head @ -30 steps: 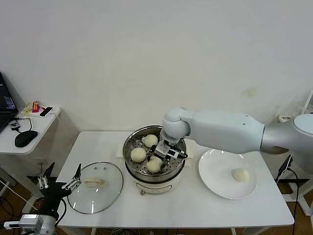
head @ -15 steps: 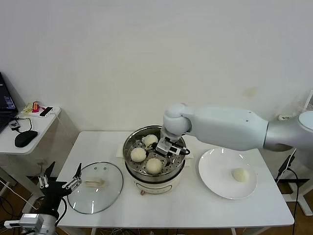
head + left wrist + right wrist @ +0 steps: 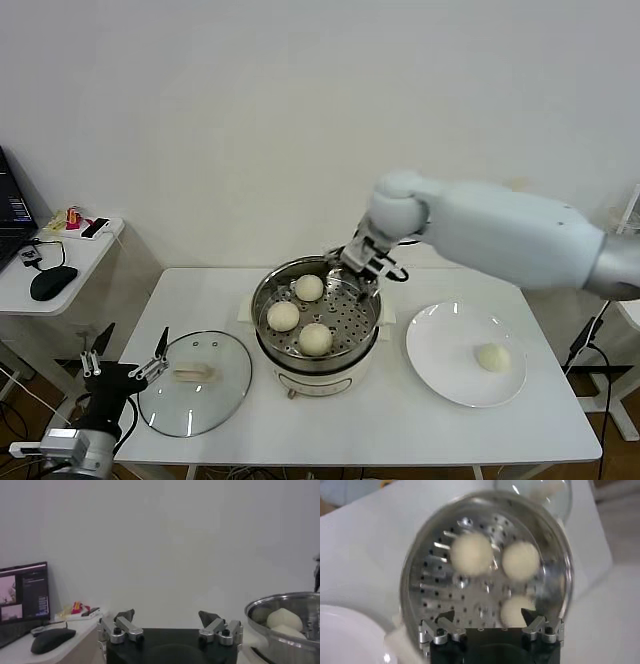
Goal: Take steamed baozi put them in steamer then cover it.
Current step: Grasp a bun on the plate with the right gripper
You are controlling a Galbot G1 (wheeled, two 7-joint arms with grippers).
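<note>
Since the earlier frame the right gripper has let go of the third bun and lifted out of the pot; it now hangs over the far rim of the steamer with its claw spread wide and nothing in it, as the right wrist view also shows. Three steamed baozi sit on the perforated tray inside the steamer, which stands at the middle of the white table, slightly toward its far edge. The three buns lie close together on the left part of the tray, apart from one another or barely touching. The fourth baozi rests on the white plate near the table's right edge. The cover, its handle up, lies flat near the front left corner of the table, just beside the steamer. The left gripper waits high off the table's left edge, close to the cover's rim, its claw wide and holding nothing. A side desk with a black mouse stands well apart to the left
</note>
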